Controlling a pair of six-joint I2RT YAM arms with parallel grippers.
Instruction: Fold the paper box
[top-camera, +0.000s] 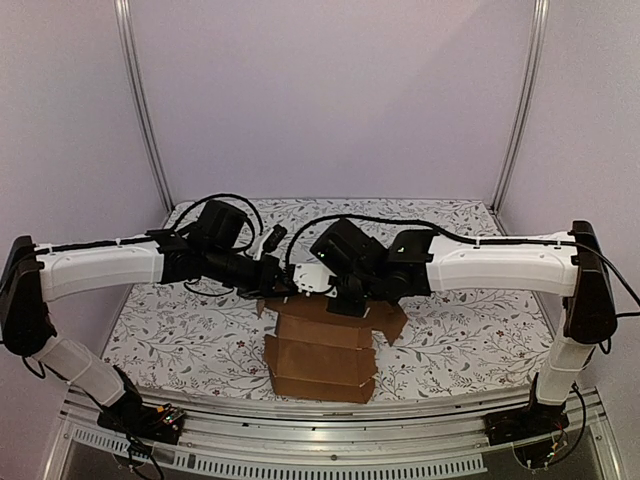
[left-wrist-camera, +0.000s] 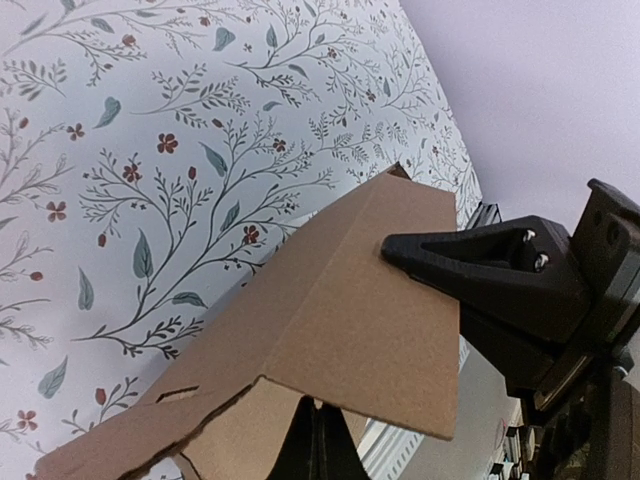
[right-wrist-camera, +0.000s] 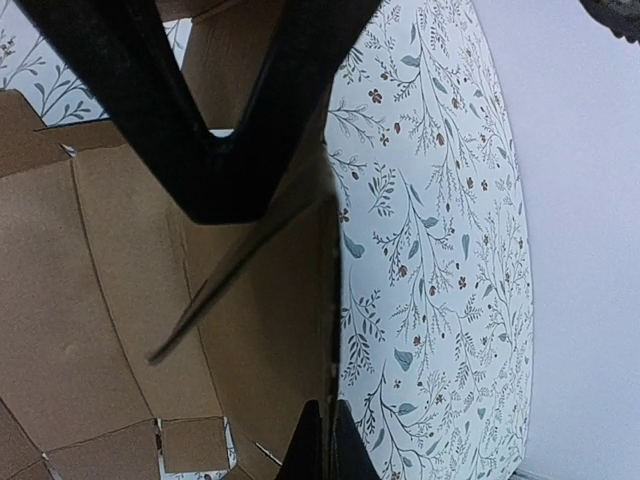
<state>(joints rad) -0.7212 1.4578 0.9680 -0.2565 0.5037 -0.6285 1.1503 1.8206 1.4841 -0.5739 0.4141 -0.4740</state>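
1. Right up against the left wrist lens, the left gripper has its jaws pressed together, the tips meeting the lower edge of a raised cardboard flap. I cannot tell whether card is pinched between them.
2. Same story on the right wrist: the right gripper is closed to a single dark wedge, its tip at the edge of an upright wall of the box. Pinched or only touching, I cannot tell.
3. Outward now: one paper box, brown and unprinted, lies at the near middle of the table, partly under both grippers.
4. The count from above: two arms, the left arm and the right arm, meet over the box's far end. There is one box and one flowered table.
5. Only the left wrist view shows the flap's outer face, with a small slot cut in it, and a black pointed part touching the flap.
6. The right wrist view shows the box's inside, with its creased panels.
7. Only the top view shows the whole box.
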